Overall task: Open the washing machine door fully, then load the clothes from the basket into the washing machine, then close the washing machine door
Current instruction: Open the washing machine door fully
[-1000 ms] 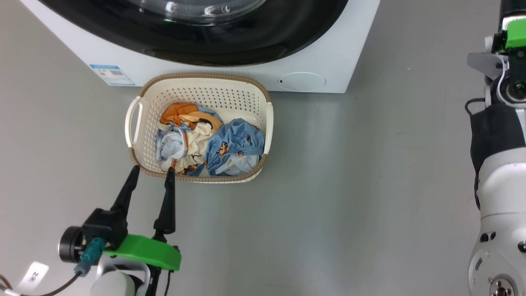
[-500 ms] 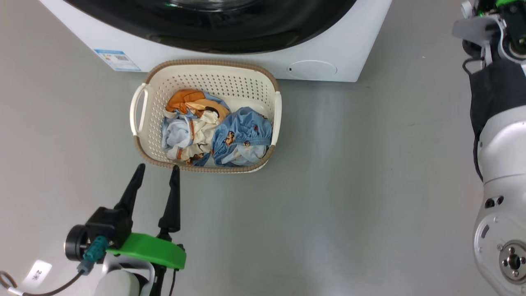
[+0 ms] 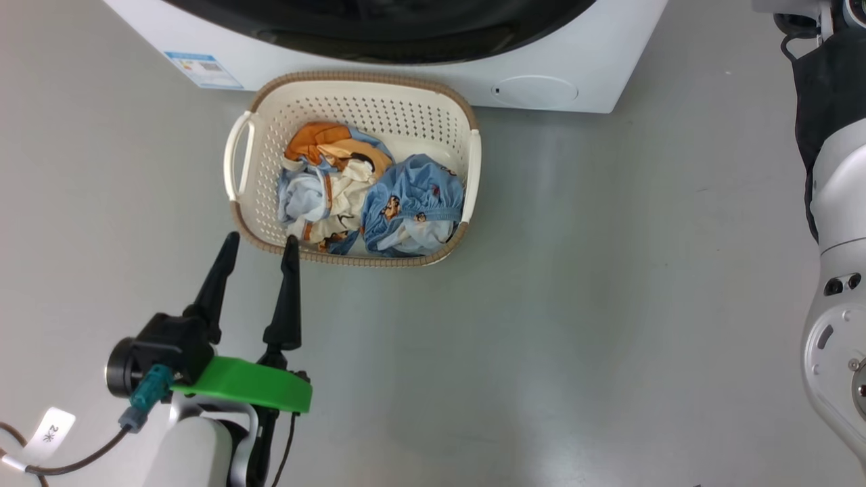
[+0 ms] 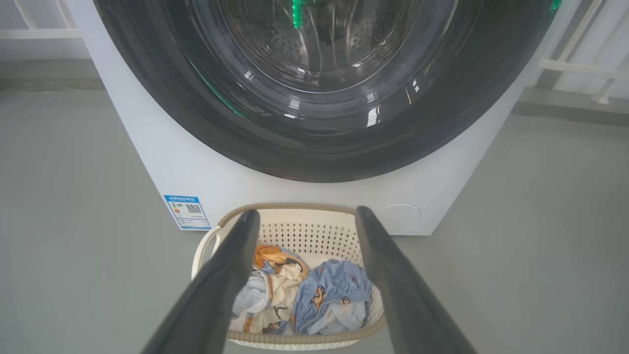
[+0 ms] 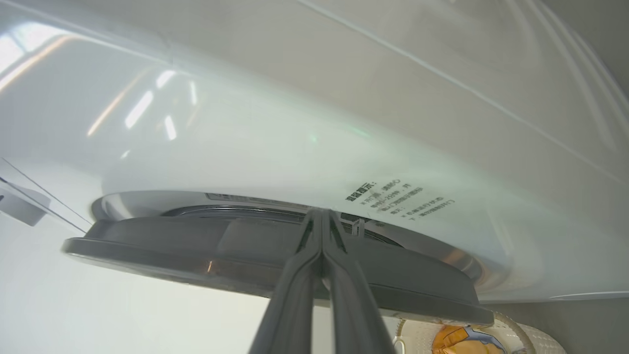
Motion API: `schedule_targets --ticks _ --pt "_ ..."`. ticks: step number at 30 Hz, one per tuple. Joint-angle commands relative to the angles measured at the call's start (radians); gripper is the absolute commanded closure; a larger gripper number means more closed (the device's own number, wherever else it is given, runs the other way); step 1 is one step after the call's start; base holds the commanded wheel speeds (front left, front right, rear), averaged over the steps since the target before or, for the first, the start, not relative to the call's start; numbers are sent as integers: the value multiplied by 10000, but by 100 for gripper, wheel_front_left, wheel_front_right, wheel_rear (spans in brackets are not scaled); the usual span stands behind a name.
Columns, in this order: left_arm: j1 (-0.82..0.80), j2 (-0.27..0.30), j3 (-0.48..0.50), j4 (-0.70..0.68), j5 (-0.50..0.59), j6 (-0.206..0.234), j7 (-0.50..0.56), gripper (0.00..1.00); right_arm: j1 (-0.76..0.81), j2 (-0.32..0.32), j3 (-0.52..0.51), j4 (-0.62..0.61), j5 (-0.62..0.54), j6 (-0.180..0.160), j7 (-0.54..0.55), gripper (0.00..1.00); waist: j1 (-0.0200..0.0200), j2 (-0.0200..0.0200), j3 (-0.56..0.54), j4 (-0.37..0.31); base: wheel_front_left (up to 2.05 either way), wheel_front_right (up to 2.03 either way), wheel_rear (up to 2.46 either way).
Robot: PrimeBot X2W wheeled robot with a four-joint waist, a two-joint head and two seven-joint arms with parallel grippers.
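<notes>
The cream basket point(image 3: 352, 111) stands on the floor against the white washing machine point(image 3: 609, 61), holding the light blue, cream and orange clothes point(image 3: 406, 203). The glossy black washing machine door point(image 4: 314, 142) sits close against the machine's front. My left gripper point(image 3: 260, 239) hovers open just short of the basket's near left corner, nothing between its fingers. In the right wrist view my right gripper point(image 5: 322, 212) is shut, with its tips at the seam between the door's dark rim point(image 5: 196, 246) and the white front point(image 5: 245, 137). Whether they touch it I cannot tell.
Grey floor spreads to the right of the basket and in front of it. A blue label sticker point(image 3: 203, 70) and a round white hatch point(image 3: 534, 90) mark the machine's lower front. My right forearm point(image 3: 839, 270) fills the right edge. White railings point(image 4: 580, 64) stand behind the machine.
The whole head picture has shifted, so the camera moved; basket and machine sit higher and further right. The right wrist has slid out at the top. Both grippers keep their states.
</notes>
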Motion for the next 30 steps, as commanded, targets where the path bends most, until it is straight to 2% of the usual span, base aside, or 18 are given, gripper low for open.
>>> schedule_targets --ticks 1,30 --pt "-126 189 279 -294 -41 53 -63 0 -381 212 81 -203 -105 17 101 100 0 0 75 54 0 0 0" --pt "-444 189 -104 -1286 -137 303 -63 0 -1584 578 -630 182 -1681 17 1077 100 0 0 652 474 0 0 0"
